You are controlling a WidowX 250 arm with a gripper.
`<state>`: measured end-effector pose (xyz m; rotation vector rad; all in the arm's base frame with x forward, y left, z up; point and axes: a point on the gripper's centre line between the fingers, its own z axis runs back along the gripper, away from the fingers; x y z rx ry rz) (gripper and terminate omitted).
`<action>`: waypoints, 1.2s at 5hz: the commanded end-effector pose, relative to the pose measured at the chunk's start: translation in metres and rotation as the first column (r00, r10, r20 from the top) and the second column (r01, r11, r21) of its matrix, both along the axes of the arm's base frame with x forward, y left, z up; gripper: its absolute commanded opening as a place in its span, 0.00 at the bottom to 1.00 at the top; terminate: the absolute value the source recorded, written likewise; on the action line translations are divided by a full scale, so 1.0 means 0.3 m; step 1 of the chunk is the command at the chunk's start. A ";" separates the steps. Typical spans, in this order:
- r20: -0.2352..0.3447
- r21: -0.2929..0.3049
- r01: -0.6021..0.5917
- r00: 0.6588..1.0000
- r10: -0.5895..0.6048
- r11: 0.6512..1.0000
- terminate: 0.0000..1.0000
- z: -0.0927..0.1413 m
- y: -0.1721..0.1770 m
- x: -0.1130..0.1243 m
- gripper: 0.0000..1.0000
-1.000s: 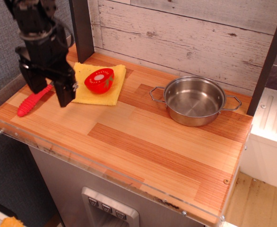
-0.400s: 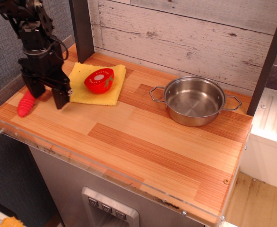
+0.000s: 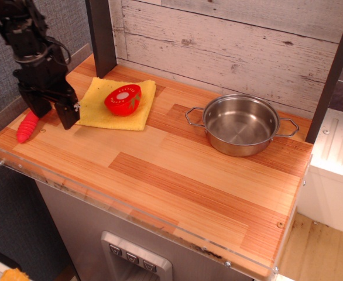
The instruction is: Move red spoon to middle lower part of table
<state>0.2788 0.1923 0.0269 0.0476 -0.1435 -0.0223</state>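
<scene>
1. At the frame's left, the gripper (image 3: 53,109) is seen lowered over the red spoon (image 3: 26,127) (fingers apart, straddling it) at the table (image 3: 177,175) edge.
2. Rightward, a yellow cloth (image 3: 108,111) bearing a red tomato toy (image 3: 123,99) is found, then a steel pot (image 3: 239,124).

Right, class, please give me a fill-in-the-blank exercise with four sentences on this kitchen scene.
1. The round red tomato toy rests on a ____ cloth.
2. The shiny steel pot contains ____.
3. The red ribbed spoon handle lies near the table's ____ edge.
4. The black gripper hovers beside the ____.

Missing words: yellow; nothing; left; spoon
</scene>
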 end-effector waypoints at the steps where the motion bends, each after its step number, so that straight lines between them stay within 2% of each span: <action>1: 0.132 0.024 -0.014 0.991 0.011 1.000 0.00 0.170 0.032 -0.022 1.00; 4: 0.042 0.064 -0.076 0.996 0.073 0.995 0.00 0.076 0.110 -0.042 1.00; 6: -0.008 0.069 -0.089 0.996 0.090 0.994 0.00 -0.001 0.114 -0.048 1.00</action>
